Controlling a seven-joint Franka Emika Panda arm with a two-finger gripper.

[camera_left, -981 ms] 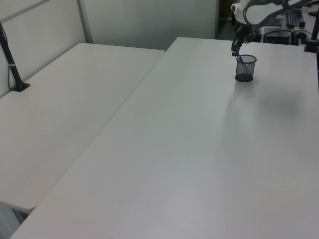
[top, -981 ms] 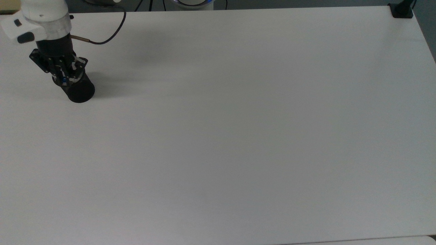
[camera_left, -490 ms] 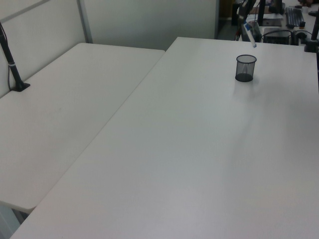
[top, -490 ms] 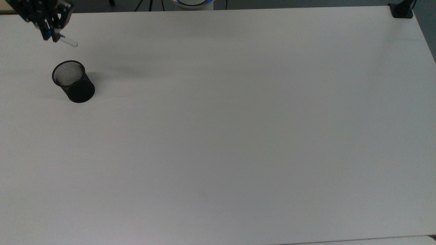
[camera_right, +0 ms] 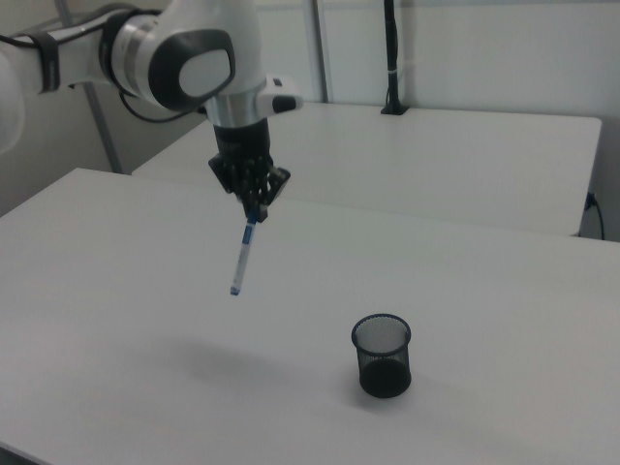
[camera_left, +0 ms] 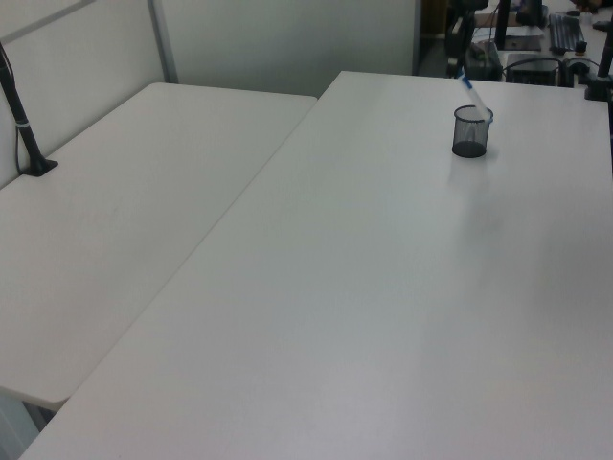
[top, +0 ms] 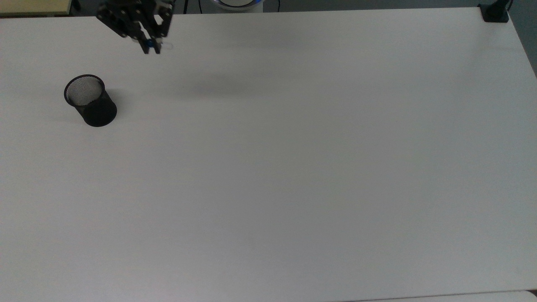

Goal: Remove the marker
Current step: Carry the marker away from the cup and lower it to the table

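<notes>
The marker [camera_right: 242, 256] hangs in the air, a slim white barrel with a blue cap at the top, tilted slightly. My gripper [camera_right: 252, 214] is shut on its blue cap end, high above the white table [camera_right: 145, 320]. In the top view the gripper [top: 151, 47] is near the table's far edge, with the marker [top: 164, 45] poking out to its right. The black mesh cup [top: 89, 100] stands upright and holds nothing, to the lower left of the gripper in the top view. In the left view the marker [camera_left: 471, 91] shows just above the cup [camera_left: 471, 131].
A second white table [camera_left: 124, 211] adjoins on the left view's left. A black clamp [top: 494, 12] sits at the table's far right corner in the top view. A black post [camera_right: 390, 58] stands on the far table in the right view.
The gripper lifted the marker out of the mesh cup, rose, then carried it to the right in the top view. The cup has stayed in place.
</notes>
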